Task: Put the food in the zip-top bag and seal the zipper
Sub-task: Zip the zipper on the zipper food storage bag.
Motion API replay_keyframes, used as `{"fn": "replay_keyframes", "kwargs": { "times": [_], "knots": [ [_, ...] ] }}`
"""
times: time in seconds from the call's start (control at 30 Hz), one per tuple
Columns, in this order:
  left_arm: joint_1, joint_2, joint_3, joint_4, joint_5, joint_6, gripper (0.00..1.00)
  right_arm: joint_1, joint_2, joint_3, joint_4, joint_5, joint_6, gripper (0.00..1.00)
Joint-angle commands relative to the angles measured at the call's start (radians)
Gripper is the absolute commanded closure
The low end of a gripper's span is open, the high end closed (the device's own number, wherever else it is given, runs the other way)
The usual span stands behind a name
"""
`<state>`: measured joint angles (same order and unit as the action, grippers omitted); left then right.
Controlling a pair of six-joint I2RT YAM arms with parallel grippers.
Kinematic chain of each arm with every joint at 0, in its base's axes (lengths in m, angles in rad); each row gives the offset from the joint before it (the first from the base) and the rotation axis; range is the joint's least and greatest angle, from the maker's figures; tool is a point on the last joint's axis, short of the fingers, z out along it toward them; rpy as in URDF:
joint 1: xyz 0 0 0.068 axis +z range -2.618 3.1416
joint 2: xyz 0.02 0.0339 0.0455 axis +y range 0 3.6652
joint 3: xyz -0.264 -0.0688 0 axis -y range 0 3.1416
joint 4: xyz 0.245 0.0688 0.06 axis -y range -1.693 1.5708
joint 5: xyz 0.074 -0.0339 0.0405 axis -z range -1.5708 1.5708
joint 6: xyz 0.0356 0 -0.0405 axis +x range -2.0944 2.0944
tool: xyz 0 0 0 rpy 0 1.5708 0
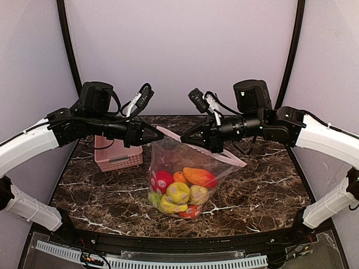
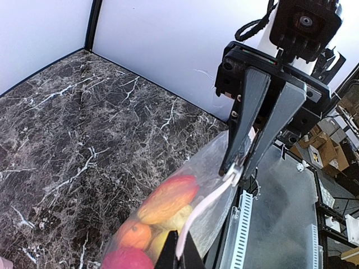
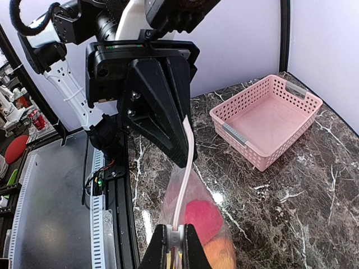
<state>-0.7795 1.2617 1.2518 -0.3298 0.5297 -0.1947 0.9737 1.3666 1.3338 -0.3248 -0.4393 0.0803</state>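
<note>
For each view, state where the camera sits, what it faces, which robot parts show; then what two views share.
Top external: above, behind the bases, looking down at the zip-top bag; both arms show.
Left wrist: faces the right gripper across the zipper; own fingertips below.
Right wrist: faces the left gripper; own fingertips below.
Both wrist views share the zipper.

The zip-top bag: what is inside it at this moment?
Inside the zip-top bag lies the food: red, orange, yellow and green toy pieces. Front pieces cover whatever sits behind them.
</note>
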Motion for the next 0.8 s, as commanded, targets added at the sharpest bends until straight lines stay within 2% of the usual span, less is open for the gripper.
{"fn": "replay_keyframes", "kwargs": {
  "times": [0.0, 0.77],
  "knots": [
    [0.038, -0.036, -0.026, -0.002, -0.081, -0.014, 0.99, 0.005, -0.048, -0.017, -0.037, -0.006, 0.001, 1.00],
    [0.066, -0.064, -0.058, 0.003, -0.121, -0.036, 0.99, 0.004, -0.077, -0.055, -0.051, 0.020, 0.014, 1.00]
  ]
}}
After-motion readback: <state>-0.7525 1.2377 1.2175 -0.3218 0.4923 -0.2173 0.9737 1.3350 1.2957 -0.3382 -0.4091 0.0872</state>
